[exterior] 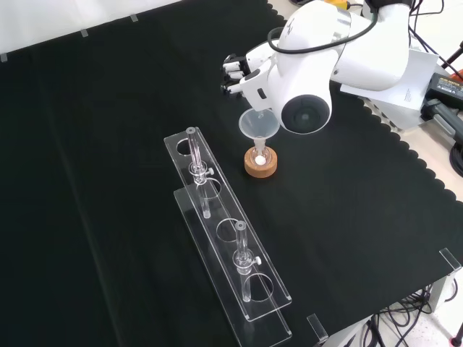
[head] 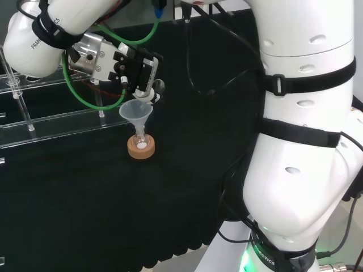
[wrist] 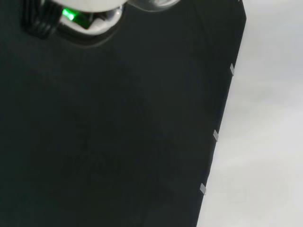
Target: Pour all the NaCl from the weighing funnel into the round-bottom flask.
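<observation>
From the head view I see the hand [head: 136, 71] tipped over a clear funnel [head: 136, 114] that sits in the neck of a small flask [head: 140, 139] on a cork ring [head: 140, 148], left of the arm's white links. Something small and pale shows at the fingertips just above the funnel's far rim, but I cannot make out what it is, nor whether the fingers are clamped on it or apart. In the front view the big link with its grey cap [exterior: 304, 113] stands in front of most of the hand [exterior: 235, 72], so only its left edge shows there; I cannot tell its grip from there either. That view does give me the funnel [exterior: 258, 125] plainly, standing in the flask [exterior: 260, 154] on the ring [exterior: 260, 166], and a white speck inside the flask that the head view shows too. It also shows the clear rack [exterior: 230, 238] near and left of the ring, with thin glass pieces upright in it; the head view cuts the rack [head: 39, 119] off at the left. The wrist view gives me black cloth [wrist: 109, 132], its edge, and a blurred green light.
</observation>
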Robot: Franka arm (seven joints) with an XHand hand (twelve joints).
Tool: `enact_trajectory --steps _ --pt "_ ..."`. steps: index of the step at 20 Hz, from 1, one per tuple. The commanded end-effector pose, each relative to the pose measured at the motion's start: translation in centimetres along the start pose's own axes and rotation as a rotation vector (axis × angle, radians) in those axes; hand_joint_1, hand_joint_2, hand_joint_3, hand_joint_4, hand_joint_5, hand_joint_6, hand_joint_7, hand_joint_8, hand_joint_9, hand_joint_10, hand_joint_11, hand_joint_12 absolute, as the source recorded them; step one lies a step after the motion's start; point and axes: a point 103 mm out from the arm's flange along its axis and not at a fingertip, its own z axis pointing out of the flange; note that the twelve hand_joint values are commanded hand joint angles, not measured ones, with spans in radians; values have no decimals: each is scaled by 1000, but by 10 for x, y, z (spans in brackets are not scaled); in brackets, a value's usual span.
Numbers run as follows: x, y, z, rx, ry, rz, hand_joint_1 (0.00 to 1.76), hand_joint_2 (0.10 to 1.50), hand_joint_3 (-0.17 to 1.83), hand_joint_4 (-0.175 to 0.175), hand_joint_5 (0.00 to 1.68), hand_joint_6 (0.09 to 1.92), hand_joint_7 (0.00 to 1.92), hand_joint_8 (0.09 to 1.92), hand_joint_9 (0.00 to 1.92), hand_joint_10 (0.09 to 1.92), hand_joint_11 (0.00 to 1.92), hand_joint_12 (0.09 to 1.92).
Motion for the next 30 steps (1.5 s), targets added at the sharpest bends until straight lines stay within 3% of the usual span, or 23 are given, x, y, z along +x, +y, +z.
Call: enact_trajectory --steps 1,30 --pt "1 -1 -1 3 -2 0 1123 696 566 175 1299 586 465 691 849 373 772 1065" --pt "1 -3 -10 33 -34 1 1123 695 568 175 1299 587 447 686 839 378 767 1063"
